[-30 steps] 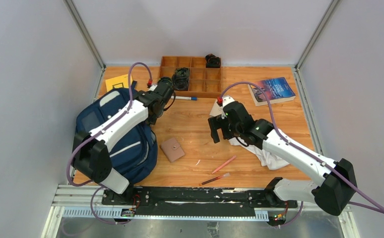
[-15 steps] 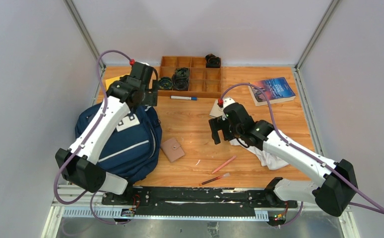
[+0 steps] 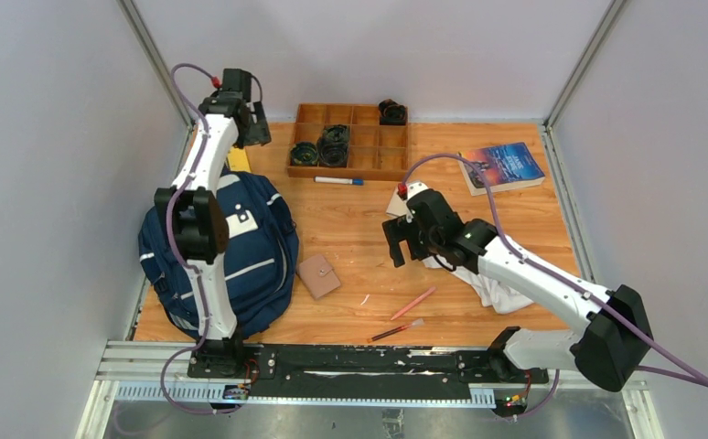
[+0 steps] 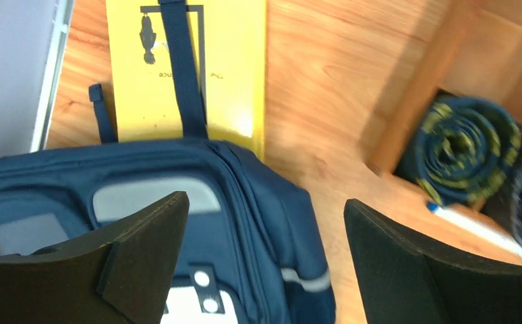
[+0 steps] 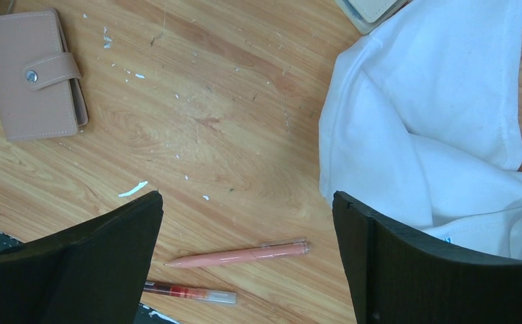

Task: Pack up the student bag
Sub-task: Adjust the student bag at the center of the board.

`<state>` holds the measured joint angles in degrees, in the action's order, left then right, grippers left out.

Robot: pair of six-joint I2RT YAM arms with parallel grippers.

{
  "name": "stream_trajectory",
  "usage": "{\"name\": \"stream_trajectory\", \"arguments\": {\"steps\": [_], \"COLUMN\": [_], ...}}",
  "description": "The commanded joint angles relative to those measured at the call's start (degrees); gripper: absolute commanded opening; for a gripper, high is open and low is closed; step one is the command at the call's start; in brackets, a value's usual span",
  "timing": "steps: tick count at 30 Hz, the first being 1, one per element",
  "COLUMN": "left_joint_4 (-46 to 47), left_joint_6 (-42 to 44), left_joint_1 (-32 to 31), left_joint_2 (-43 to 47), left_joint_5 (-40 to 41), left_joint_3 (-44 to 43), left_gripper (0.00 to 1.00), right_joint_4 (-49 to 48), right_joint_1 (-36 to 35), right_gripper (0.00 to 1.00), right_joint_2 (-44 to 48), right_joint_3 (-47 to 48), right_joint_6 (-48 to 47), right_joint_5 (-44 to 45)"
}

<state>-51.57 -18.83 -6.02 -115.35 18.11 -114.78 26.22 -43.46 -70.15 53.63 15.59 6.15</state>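
Progress judged slight. Student bag (image 3: 259, 261) lying flat at the near left of the table (image 3: 359, 229), front patch up, nothing seen going in; state of the main opening not clear from above.

Scattered outside it, so presumably left to pack:
- tan wallet (image 3: 318, 274) just right of the bag
- pink pen (image 3: 413, 303) and red-tipped pen (image 3: 394, 331) toward the near edge
- blue-capped marker (image 3: 338, 180) just in front of the wooden tray (image 3: 373, 139)
- blue book (image 3: 504, 166) at far right
- white garment (image 3: 492, 288) under the right arm
- yellow booklet (image 4: 231, 67) at far left, one dark bag strap lying across it

Left gripper (image 3: 257, 128) raised over the far left corner, above the bag's top end and the booklet, fingers (image 4: 143, 250) spread wide, holding nothing. Right gripper (image 3: 403, 245) hovering mid-table over bare wood between wallet and garment, likewise spread wide and empty, pink pen lying toward the near side of the gap in the wrist view.

Writing:
- Small dark figure and a line of print on the yellow booklet, too blurred to read.
- Title on the blue book's cover too small to make out.
- No legible brand on the bag's grey-white patch, the wallet or the pens.
- Dark rolled items (image 3: 335, 146) in the tray compartments unlabelled as far as visible.
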Motion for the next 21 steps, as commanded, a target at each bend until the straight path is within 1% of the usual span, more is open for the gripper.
{"name": "stream_trajectory", "arguments": {"steps": [1,3,5,10,16,21], "left_joint_4": [-0.17,-0.87,-0.99,-0.68,0.60,1.82], "left_joint_6": [1.44,3.30,3.34,0.21,3.90,4.64], "left_joint_1": [8.27,9.90,11.73,17.93,20.24,23.62], "left_joint_2": [-5.82,-9.75,-13.18,-20.15,-24.07,-26.29], "left_joint_5": [-8.63,-8.93,-9.17,-14.78,-14.71,-20.47], "left_joint_3": [-9.24,-13.95,-17.76,-23.45,-23.93,-22.61], "left_gripper": [0.92,0.95,0.96,0.97,0.98,0.99], "right_joint_4": [-0.11,-0.90,-1.09,0.35,0.73,1.12], "right_joint_1": [-0.22,-0.15,0.11,0.90,3.06,5.80], "right_gripper": [1.00,1.00,1.00,1.00,1.00,1.00], "right_joint_2": [-1.16,-3.72,-7.45,-17.10,-24.48,-26.85], "right_joint_3": [2.23,2.76,4.63,13.99,22.32,24.28], "right_joint_6": [-0.49,-1.50,-2.60,-5.52,-8.32,-8.56], "right_joint_5": [1.07,1.25,0.88,-1.93,-4.36,-8.40]}}
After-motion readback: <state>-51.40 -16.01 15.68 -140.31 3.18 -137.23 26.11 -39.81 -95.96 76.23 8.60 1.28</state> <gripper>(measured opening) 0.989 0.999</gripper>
